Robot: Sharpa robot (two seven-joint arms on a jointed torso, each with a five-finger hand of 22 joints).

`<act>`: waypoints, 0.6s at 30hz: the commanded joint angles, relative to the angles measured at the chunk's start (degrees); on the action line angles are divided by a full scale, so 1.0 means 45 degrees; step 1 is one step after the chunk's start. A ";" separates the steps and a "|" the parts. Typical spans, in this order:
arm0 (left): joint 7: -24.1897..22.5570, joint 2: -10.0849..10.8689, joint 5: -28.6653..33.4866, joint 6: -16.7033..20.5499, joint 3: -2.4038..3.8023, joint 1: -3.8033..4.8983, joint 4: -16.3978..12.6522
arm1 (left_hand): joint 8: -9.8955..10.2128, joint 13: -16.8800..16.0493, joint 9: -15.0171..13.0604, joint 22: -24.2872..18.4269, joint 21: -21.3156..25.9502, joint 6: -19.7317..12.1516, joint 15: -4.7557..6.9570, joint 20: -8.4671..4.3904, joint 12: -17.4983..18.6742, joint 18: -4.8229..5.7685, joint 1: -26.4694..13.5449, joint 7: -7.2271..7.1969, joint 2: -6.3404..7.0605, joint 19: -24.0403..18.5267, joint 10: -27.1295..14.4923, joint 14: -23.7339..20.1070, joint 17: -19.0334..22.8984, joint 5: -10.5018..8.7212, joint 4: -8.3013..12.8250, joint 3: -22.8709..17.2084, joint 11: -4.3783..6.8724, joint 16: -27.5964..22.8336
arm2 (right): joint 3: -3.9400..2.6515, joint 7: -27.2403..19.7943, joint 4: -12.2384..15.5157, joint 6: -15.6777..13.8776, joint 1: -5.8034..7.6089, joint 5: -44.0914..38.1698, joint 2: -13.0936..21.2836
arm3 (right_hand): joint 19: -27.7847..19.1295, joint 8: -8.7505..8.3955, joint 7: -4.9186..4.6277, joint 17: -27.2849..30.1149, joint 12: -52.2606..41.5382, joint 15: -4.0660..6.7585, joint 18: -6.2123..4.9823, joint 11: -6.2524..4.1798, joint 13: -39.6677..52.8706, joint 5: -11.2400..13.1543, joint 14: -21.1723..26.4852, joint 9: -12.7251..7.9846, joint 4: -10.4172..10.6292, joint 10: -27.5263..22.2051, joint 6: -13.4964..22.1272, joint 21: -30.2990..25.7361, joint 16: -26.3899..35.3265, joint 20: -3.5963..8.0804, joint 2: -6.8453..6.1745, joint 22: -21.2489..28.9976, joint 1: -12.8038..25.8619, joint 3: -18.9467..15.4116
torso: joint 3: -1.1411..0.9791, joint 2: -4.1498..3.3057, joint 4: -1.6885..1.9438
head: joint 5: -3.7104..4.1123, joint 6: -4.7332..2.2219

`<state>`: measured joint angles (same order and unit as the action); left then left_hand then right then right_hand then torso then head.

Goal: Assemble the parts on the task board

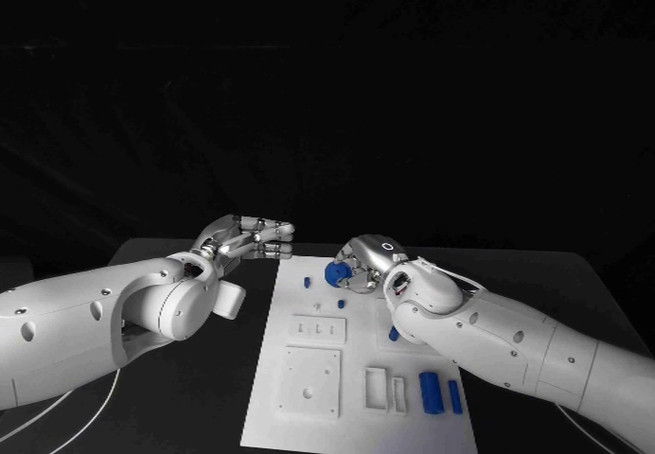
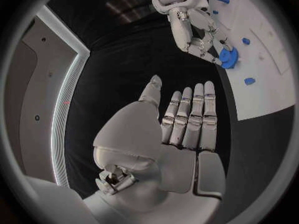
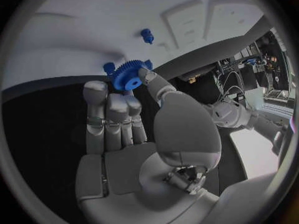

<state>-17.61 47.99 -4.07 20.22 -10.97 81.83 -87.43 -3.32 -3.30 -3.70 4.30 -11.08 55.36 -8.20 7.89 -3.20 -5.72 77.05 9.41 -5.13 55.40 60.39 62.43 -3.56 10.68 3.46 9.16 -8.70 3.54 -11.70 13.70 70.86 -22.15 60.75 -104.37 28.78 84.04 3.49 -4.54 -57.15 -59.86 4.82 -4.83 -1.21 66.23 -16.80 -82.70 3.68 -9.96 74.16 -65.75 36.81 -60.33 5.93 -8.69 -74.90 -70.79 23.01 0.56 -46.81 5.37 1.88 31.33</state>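
Gear [image 3: 129, 76]: a small blue toothed wheel with a round hub hole, pinched between the thumb and fingertips of the right hand [image 3: 134, 134] and held over the far end of the board [image 1: 308, 322]. Gripped at its edge, the hub hole is left free, which I judge suits lowering it onto a peg. In the head view the gear [image 1: 336, 273] sits just ahead of the right hand [image 1: 371, 268], near the board's far edge.

Nearby on the board stands a small blue peg [image 3: 147, 35], a likely seat for the gear, though I cannot tell for sure. Further along lie two blue bars [image 1: 439, 392] side by side near the right edge, beside two narrow raised frames [image 1: 383, 392], and a larger square block [image 1: 311, 380]. The board looks matte, hard and white; the blue parts look like smooth moulded plastic.

The left hand [image 2: 187, 129] holds nothing, fingers straight and together, thumb apart. It hovers over the black table [image 1: 178, 255] just off the board's far left corner, out of the way, perhaps waiting.
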 commanded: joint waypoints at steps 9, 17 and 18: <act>-0.0049 -0.0032 -0.0041 -0.0133 0.0008 0.0014 -0.0023 | -0.0057 -0.0008 -0.0020 -0.0017 -0.0076 -0.0074 -0.0010 -0.0061 -0.0062 0.0185 -0.0011 -0.0014 -0.0115 0.0020 0.0087 0.0062 -0.0020 0.0049 0.0060 -0.0013 -0.0003 0.0050 | 0.0185 -0.0008 -0.0144 0.0398 -0.0006 -0.0246 -0.0101 | 0.0646 0.0012 -0.0014 0.0027 -0.0029 0.0057 0.0052 -0.0036 0.0021 0.0067 -0.0017 0.0018 0.0122 0.0024 -0.0038 0.0039 -0.0006 0.0082 -0.0015 -0.0598 -0.0061 -0.0052 | 0.0013 -0.0002 0.0040 | -0.0042 0.0060; -0.0047 -0.0039 -0.0041 -0.0141 0.0008 0.0015 -0.0027 | -0.0057 -0.0008 -0.0020 -0.0017 -0.0076 -0.0074 -0.0010 -0.0061 -0.0062 0.0185 -0.0011 -0.0014 -0.0115 0.0020 0.0087 0.0062 -0.0020 0.0049 0.0060 -0.0013 -0.0003 0.0050 | 0.0262 -0.0014 -0.0286 0.0476 -0.0008 -0.0237 -0.0170 | 0.0646 0.0012 -0.0014 0.0027 -0.0029 0.0057 0.0052 -0.0036 0.0021 0.0067 -0.0017 0.0018 0.0122 0.0024 -0.0038 0.0039 -0.0006 0.0082 -0.0015 -0.0598 -0.0061 -0.0052 | 0.0022 0.0005 0.0006 | -0.0071 0.0073; -0.0047 -0.0040 -0.0041 -0.0142 0.0009 0.0015 -0.0027 | -0.0057 -0.0008 -0.0020 -0.0017 -0.0076 -0.0074 -0.0010 -0.0061 -0.0062 0.0185 -0.0011 -0.0014 -0.0115 0.0020 0.0087 0.0062 -0.0020 0.0049 0.0060 -0.0013 -0.0003 0.0050 | 0.0267 -0.0013 -0.0298 0.0482 -0.0008 -0.0237 -0.0176 | 0.0646 0.0012 -0.0014 0.0027 -0.0029 0.0057 0.0052 -0.0036 0.0021 0.0067 -0.0017 0.0018 0.0122 0.0024 -0.0038 0.0039 -0.0006 0.0082 -0.0015 -0.0598 -0.0061 -0.0052 | 0.0018 0.0007 0.0003 | -0.0074 0.0078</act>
<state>-17.54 47.94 -4.07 20.22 -10.96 81.82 -87.41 -3.32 -3.30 -3.69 4.30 -11.08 55.36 -8.20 7.89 -3.20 -5.72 77.05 9.41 -5.13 55.40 60.39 62.43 -3.56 10.68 3.46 9.16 -8.70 3.53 -10.51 13.71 69.55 -20.89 60.73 -104.72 28.07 84.04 3.48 -4.62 -57.09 -59.86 4.82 -4.83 -1.12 66.26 -16.64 -82.71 3.71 -9.72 74.24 -65.64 36.81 -60.33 5.92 -8.92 -74.95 -70.57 22.77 0.64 -46.81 5.44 1.58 31.65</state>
